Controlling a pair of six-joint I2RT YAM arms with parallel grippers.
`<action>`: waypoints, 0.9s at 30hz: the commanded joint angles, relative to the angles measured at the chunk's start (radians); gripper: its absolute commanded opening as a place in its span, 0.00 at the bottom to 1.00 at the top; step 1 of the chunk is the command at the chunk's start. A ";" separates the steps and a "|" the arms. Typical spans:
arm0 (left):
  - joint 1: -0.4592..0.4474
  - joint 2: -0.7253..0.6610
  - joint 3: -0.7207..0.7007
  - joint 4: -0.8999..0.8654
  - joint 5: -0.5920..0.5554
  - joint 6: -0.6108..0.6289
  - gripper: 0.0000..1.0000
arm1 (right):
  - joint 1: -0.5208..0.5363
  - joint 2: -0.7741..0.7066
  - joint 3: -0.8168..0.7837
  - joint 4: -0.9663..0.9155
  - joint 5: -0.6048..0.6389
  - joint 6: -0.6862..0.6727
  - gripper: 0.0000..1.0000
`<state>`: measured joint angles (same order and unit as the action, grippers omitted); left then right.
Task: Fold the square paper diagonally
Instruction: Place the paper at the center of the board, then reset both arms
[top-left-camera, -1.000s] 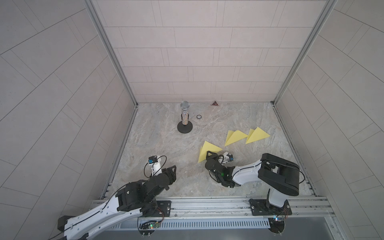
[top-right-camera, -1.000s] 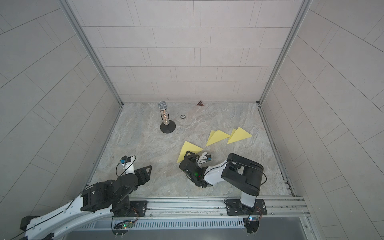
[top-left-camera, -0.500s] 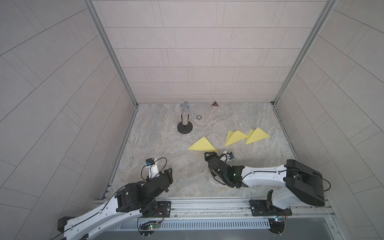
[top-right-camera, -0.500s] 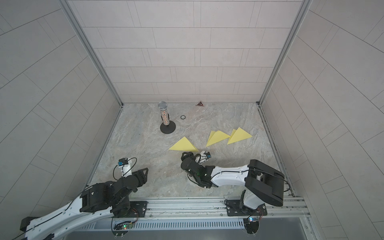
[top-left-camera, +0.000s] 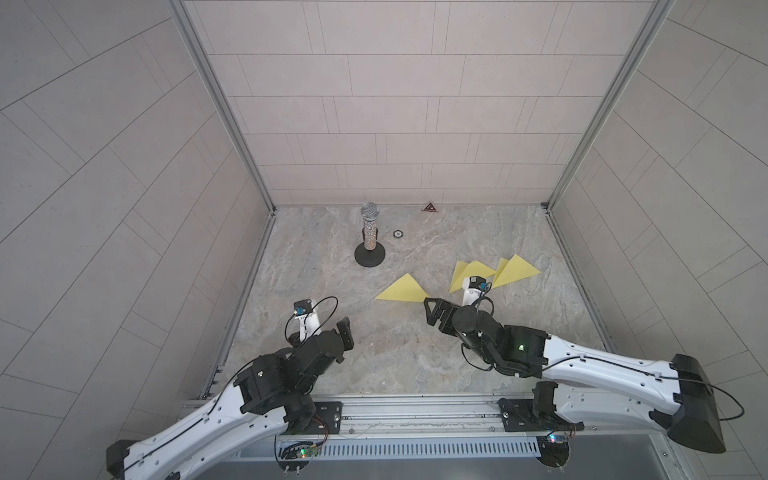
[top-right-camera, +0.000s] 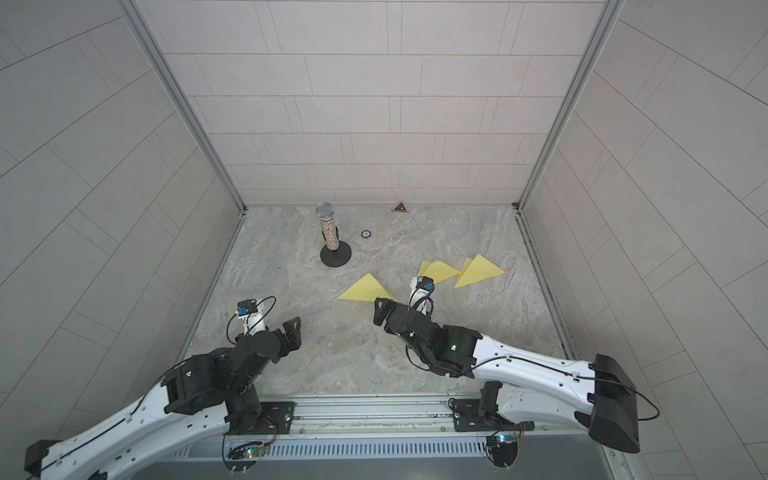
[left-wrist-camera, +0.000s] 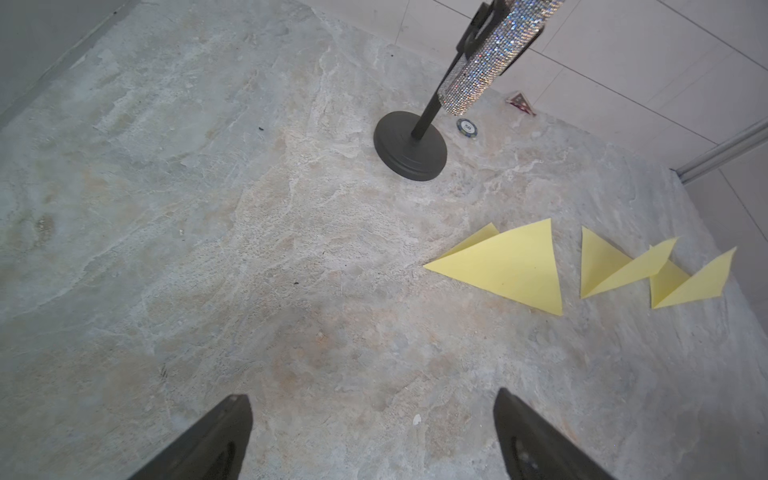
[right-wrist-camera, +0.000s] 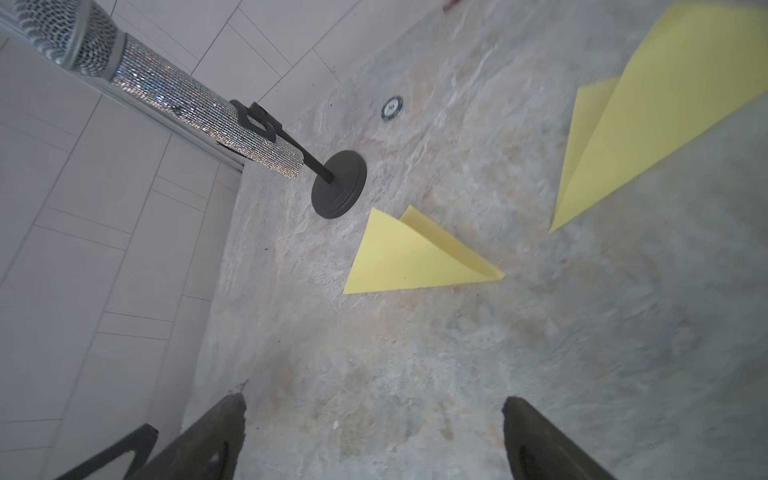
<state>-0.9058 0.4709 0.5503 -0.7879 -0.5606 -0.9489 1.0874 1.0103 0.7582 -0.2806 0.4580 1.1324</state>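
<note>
Left gripper (top-left-camera: 341, 334) sat closest to the rail (top-left-camera: 415, 409), jaws spread wide, nothing held; its fingers (left-wrist-camera: 216, 440) framed only bare table (left-wrist-camera: 187, 208). Right gripper (top-left-camera: 434, 311) was further in, jaws likewise wide and empty. Folded paper (top-left-camera: 403, 290) lay on the table just ahead of the right fingertips, toward the back wall (top-left-camera: 395, 166) and slightly to the robot's left. In a top view its near corner looked almost at the fingertip, but the right wrist view showed a clear gap, so not touching. Already a triangle: long edge ran roughly side to side across the table, apex pointing at the back wall. The two layers' corners didn't quite line up, top flap a bit lifted. Right arm clearly nearer; left gripper well apart from it. Judgement: fold looked done; any press on the crease would suit the right arm, reaching forward-left. Beyond: extra yellow triangles (top-left-camera: 515, 271) off to the right, then microphone stand (top-left-camera: 369, 253) and poker chip (top-left-camera: 398, 234) near the back wall.
</note>
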 joint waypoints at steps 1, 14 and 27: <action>0.194 0.068 0.035 0.138 0.208 0.161 1.00 | -0.001 -0.074 0.048 -0.250 0.155 -0.339 1.00; 0.652 0.367 0.231 0.248 0.250 0.303 1.00 | -0.683 -0.238 -0.085 0.075 -0.144 -0.852 0.99; 0.907 0.611 0.092 0.719 0.233 0.652 1.00 | -1.072 0.005 -0.354 0.658 -0.266 -0.886 1.00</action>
<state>-0.0132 1.0565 0.6865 -0.2279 -0.2924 -0.4259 0.0204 0.9993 0.4397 0.2050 0.2356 0.2798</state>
